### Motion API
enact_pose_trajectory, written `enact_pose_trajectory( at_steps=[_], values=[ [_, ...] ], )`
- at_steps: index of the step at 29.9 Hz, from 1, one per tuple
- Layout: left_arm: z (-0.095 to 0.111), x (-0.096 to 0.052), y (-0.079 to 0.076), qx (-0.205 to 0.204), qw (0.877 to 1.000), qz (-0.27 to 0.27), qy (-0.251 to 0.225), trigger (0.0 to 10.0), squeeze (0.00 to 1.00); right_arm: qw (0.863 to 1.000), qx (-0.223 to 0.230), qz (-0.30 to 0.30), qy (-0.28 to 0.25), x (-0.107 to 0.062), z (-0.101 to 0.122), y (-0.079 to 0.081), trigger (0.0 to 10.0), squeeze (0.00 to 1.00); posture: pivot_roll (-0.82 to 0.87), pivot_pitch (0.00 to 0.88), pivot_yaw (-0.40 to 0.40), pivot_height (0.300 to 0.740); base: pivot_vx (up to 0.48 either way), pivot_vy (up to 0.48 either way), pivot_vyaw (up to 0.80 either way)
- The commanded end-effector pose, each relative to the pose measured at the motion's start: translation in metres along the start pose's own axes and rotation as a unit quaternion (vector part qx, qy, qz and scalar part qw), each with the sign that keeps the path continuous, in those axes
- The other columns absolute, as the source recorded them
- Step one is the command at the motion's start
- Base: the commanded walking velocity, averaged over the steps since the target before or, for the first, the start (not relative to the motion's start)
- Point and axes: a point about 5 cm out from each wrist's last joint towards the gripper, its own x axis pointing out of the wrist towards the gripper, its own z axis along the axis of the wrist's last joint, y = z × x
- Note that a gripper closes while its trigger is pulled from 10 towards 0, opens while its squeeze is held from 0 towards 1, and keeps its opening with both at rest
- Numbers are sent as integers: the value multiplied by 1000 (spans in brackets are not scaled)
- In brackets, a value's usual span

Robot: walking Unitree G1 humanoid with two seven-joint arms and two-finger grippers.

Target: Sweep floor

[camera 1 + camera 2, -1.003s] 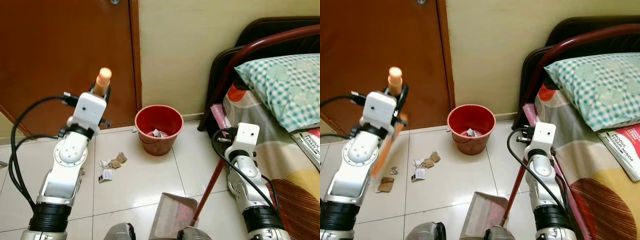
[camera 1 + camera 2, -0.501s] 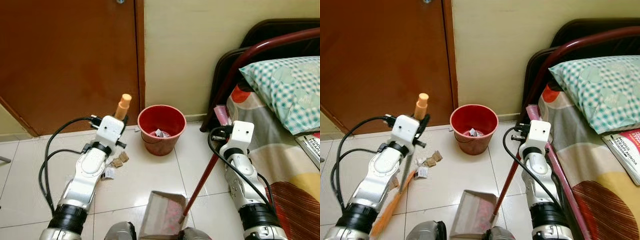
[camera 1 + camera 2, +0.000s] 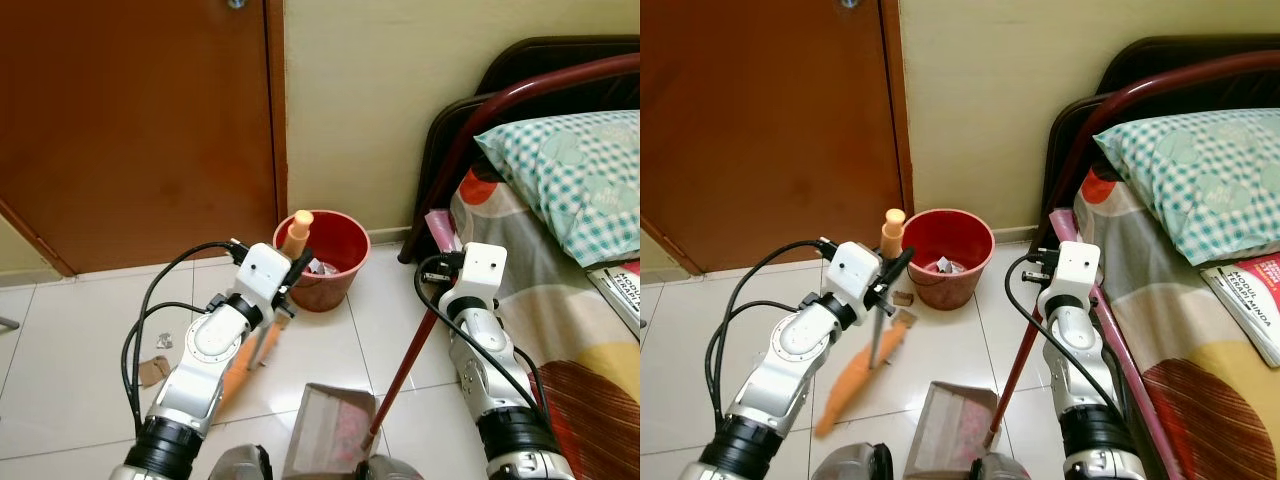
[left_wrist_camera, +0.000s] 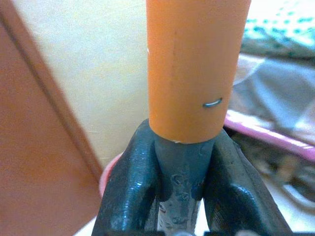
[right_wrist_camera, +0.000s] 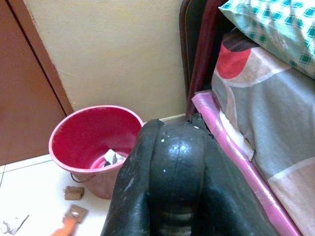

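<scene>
Orange broom handle [image 4: 197, 69] clamped in left gripper [image 4: 182, 172]; right gripper [image 5: 170, 162] around dustpan pole [image 3: 405, 360].

Even, soft indoor light fills both head views; the cream wall [image 3: 360, 100] is bright and the brown door [image 3: 130, 120] evenly lit. Glare patches lie on the glossy floor tiles [image 3: 330, 340] in the lower centre. The orange broom [image 3: 855, 385] is motion-blurred at lower left. In the left wrist view the broom handle [image 4: 194, 69] is fairly sharp and the background defocused; the right wrist view is slightly soft.
</scene>
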Motion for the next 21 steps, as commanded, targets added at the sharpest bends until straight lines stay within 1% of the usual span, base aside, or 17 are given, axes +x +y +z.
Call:
enact_pose_trajectory(
  at_steps=[1, 3, 4, 5, 7, 9, 11, 12, 13, 14, 15, 16, 17, 18, 21],
  values=[
    [2, -1, -13, -26, 999, -35, 2, 10000, 0, 1000, -12, -7, -14, 3, 7, -2, 10000, 0, 44, 97, -36, 740, 0, 0, 0],
    [0, -3, -18, -52, 998, -42, 9, 10000, 0, 999, -27, -11, -22, 4, 9, -2, 10000, 0, 44, 97, -36, 740, 0, 0, 0],
    [0, -3, -19, -58, 997, -44, 10, 10000, 0, 999, -30, -12, -24, 4, 10, -2, 10000, 0, 44, 97, -36, 740, 0, 0, 0],
    [-2, -5, -20, -74, 996, -39, 14, 10000, 0, 999, -30, -12, -25, 4, 10, -1, 10000, 0, 43, 100, -33, 740, 0, 0, 0],
    [-3, -6, -18, -130, 991, -19, 15, 10000, 0, 999, -29, -12, -23, 5, 11, 0, 10000, 0, 46, 103, -35, 740, 0, 0, 0],
    [-1, -6, -18, -161, 987, -11, 15, 10000, 0, 999, -30, -11, -22, 6, 10, 0, 10000, 0, 46, 103, -35, 740, 0, 0, 0],
    [4, -5, -16, -213, 977, 2, 4, 10000, 0, 999, -31, -7, -21, 6, 10, 2, 10000, 0, 47, 106, -38, 740, 0, 0, 0],
    [4, -5, -16, -213, 977, 2, 4, 10000, 0, 999, -31, -7, -21, 6, 10, 2, 10000, 0, 47, 106, -38, 740, 0, 0, 0],
    [6, -4, -16, -231, 973, 5, 1, 10000, 0, 999, -31, -6, -21, 6, 10, 2, 10000, 0, 47, 106, -38, 740, 0, 0, 0],
    [15, -1, -11, -294, 955, 26, -24, 10000, 0, 999, -31, -2, -19, 7, 10, 4, 10000, 0, 47, 106, -38, 740, 0, 0, 0],
    [18, 0, -7, -315, 948, 37, -33, 10000, 0, 999, -31, -1, -19, 8, 10, 4, 10000, 0, 47, 106, -38, 740, 0, 0, 0],
    [18, 0, -7, -315, 948, 37, -33, 10000, 0, 999, -31, -1, -19, 8, 10, 4, 10000, 0, 47, 106, -38, 740, 0, 0, 0],
    [20, 1, -3, -330, 942, 50, -42, 10000, 0, 999, -31, 0, -18, 8, 10, 4, 10000, 0, 47, 106, -38, 740, 0, 0, 0],
    [21, 1, 2, -337, 938, 63, -48, 10000, 0, 999, -30, 0, -18, 8, 10, 5, 10000, 0, 42, 111, -36, 740, 0, 0, 0],
    [21, 0, 18, -340, 933, 104, -59, 10000, 0, 999, -30, 2, -17, 8, 10, 5, 10000, 0, 40, 112, -36, 740, 0, 0, 0]
  ],
)
